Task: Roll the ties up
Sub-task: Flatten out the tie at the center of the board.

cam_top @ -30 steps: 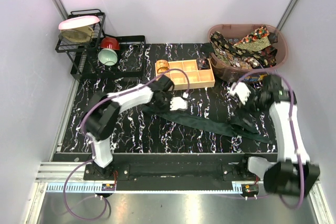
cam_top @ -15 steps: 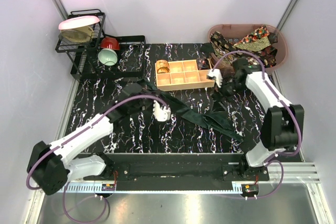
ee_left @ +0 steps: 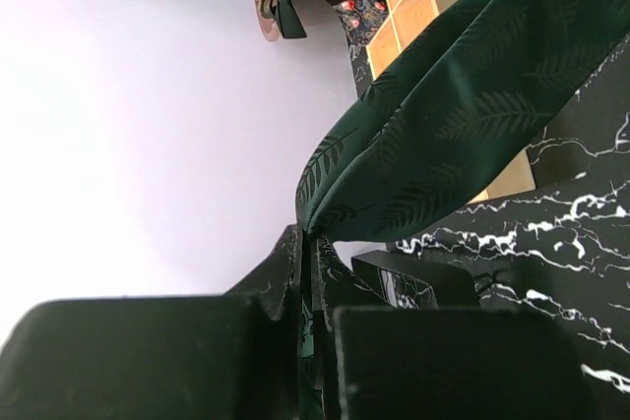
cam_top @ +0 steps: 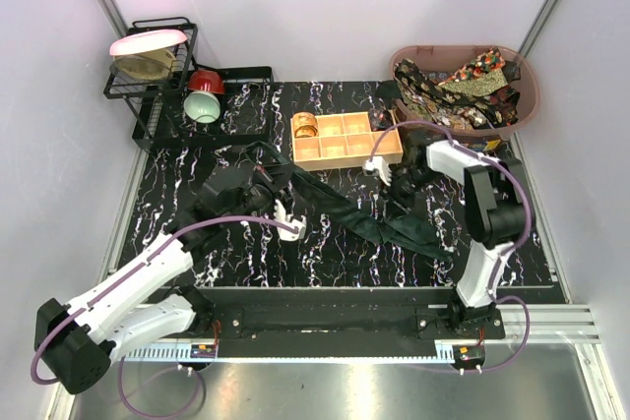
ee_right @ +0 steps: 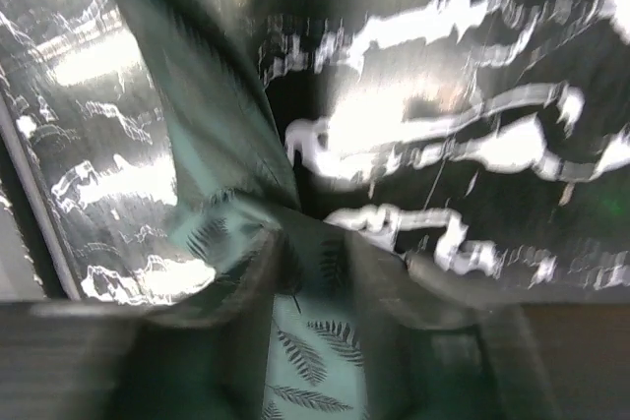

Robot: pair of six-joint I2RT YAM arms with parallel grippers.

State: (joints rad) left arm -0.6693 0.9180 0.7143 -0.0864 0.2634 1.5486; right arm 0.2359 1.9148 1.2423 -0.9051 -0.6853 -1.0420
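Observation:
A dark green tie (cam_top: 345, 213) with a faint leaf print lies slantwise across the black marbled table (cam_top: 197, 243). My left gripper (cam_top: 291, 211) is shut on its left part. In the left wrist view the green tie (ee_left: 463, 115) rises up and to the right out of the closed left gripper (ee_left: 313, 248). My right gripper (cam_top: 392, 192) is down on the tie's right part. The blurred right wrist view shows the green tie (ee_right: 305, 341) bunched between the fingers of the right gripper (ee_right: 340, 282), which press on it. Other patterned ties (cam_top: 463, 86) fill a basket.
The pink basket (cam_top: 527, 110) stands at the back right. A tan wooden box (cam_top: 346, 140) with square compartments sits behind the tie, with a gold roll (cam_top: 305, 125) in its left cell. A black dish rack (cam_top: 157, 61) with bowls (cam_top: 204, 105) is at the back left.
My right arm swung left from the table's right side to the tie by the box, and its jaws closed. My left arm drew back leftward, still gripping the tie.

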